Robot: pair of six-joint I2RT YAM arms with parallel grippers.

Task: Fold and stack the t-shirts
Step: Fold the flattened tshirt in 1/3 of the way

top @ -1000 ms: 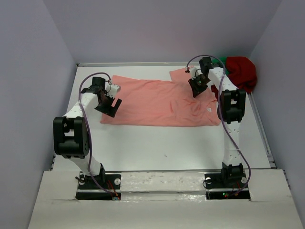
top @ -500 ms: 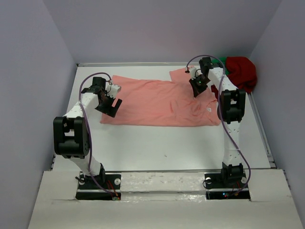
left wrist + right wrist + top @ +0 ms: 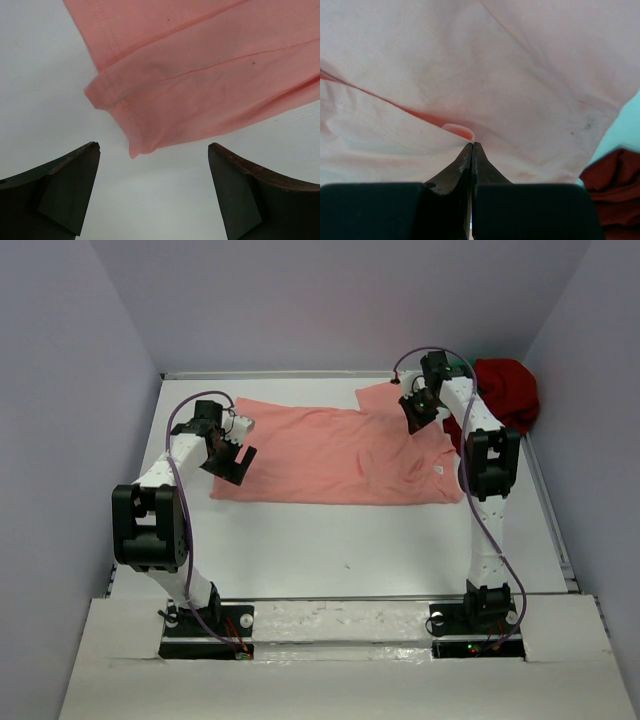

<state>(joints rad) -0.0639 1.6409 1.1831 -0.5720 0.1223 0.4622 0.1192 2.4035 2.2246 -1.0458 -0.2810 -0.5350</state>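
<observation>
The salmon-pink t-shirt (image 3: 330,455) lies spread flat across the white table, its small white tag (image 3: 437,470) near the right end. My right gripper (image 3: 416,412) is over its far right part, shut on a pinched fold of the pink t-shirt (image 3: 470,65) at the closed tips (image 3: 472,145). My left gripper (image 3: 236,460) hovers open at the shirt's left end. In the left wrist view the hem corner (image 3: 132,149) lies just beyond the wide-apart fingers (image 3: 154,192), touching neither. The dark red t-shirt (image 3: 508,390) is bunched in the far right corner, with a sliver of the green one (image 3: 469,368) beside it.
White walls close the table at the back (image 3: 300,373) and on both sides. The dark red heap (image 3: 612,180) lies close to the right of my right gripper. Bare table (image 3: 340,540) lies between the pink shirt and the arm bases.
My right gripper closed on the pink cloth and shifted slightly toward the back of the table. The left arm stayed still and open.
</observation>
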